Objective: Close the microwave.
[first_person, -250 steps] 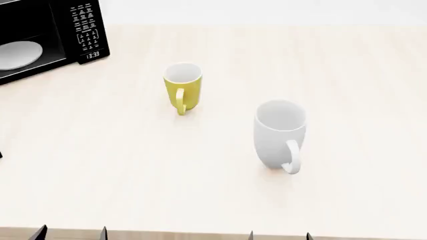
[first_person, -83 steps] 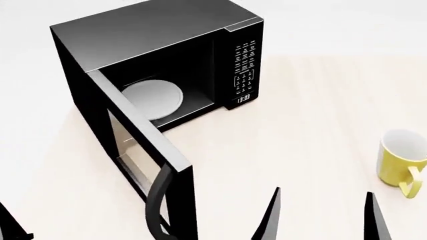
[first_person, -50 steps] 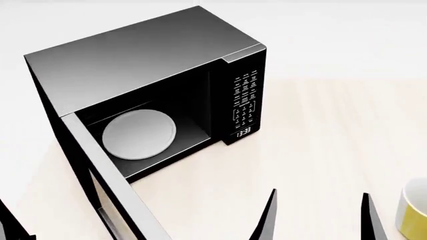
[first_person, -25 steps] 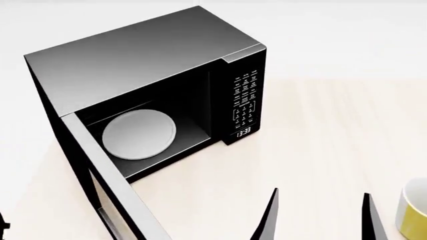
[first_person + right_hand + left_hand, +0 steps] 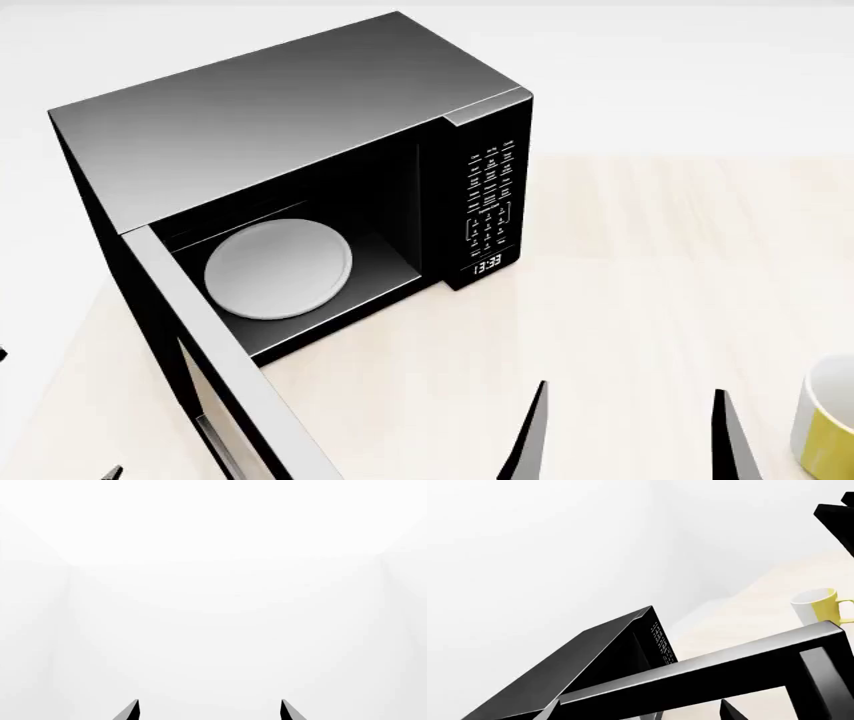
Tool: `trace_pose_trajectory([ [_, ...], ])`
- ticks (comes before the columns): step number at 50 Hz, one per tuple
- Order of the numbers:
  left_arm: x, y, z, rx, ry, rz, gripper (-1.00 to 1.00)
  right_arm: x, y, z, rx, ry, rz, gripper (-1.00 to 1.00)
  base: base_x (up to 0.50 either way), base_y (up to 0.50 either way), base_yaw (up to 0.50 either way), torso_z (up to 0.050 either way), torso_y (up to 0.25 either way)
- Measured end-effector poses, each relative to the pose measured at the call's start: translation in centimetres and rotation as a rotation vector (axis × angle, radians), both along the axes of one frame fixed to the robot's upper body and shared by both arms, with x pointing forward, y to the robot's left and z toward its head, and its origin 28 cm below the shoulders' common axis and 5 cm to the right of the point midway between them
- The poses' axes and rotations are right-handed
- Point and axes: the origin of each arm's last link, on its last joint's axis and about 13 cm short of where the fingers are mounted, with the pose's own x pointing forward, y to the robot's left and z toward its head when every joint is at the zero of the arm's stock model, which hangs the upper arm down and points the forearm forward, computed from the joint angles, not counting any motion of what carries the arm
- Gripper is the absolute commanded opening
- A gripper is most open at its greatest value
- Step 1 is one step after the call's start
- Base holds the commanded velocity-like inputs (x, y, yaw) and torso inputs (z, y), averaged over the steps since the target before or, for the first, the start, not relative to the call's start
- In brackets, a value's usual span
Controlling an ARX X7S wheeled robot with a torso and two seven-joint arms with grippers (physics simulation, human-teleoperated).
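Note:
The black microwave (image 5: 294, 130) with a grey top stands on the pale wooden table, its door (image 5: 200, 345) swung wide open toward me at the lower left. The white turntable plate (image 5: 278, 270) lies inside, and the keypad (image 5: 487, 205) is to its right. My right gripper (image 5: 627, 440) is open and empty, low in front of the microwave's right side. In the right wrist view the right gripper (image 5: 210, 711) faces only white background. My left gripper (image 5: 640, 712) is open, just behind the open door's top edge (image 5: 707, 672). In the head view only the left fingertips show.
A yellow mug (image 5: 830, 430) stands on the table (image 5: 641, 270) at the right edge, right of my right gripper. It also shows in the left wrist view (image 5: 820, 605), beyond the door. A black part (image 5: 835, 514) sticks in at that view's upper right.
The head view swung from the two mugs to the microwave, then held. In the last half second my right fingertips shifted slightly left and a left fingertip came into view at the bottom left.

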Motion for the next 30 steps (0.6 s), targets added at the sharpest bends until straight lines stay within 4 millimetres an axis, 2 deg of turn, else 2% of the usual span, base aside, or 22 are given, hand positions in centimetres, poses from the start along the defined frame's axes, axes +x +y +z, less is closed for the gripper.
trace_pose_trajectory([
  [15,1.0,1.2,-1.8,0.082,0.077,-0.096,1.0,0.0,0.1,-0.3,-0.01,0.013,0.005,1.0,0.0,0.0,0.0,0.0,0.0],
  [30,2.4,0.5,-3.2,0.096,0.1,-0.141,1.0,0.1,0.1,-0.7,-0.018,0.023,0.007,1.0,0.0,0.0,0.0,0.0,0.0],
])
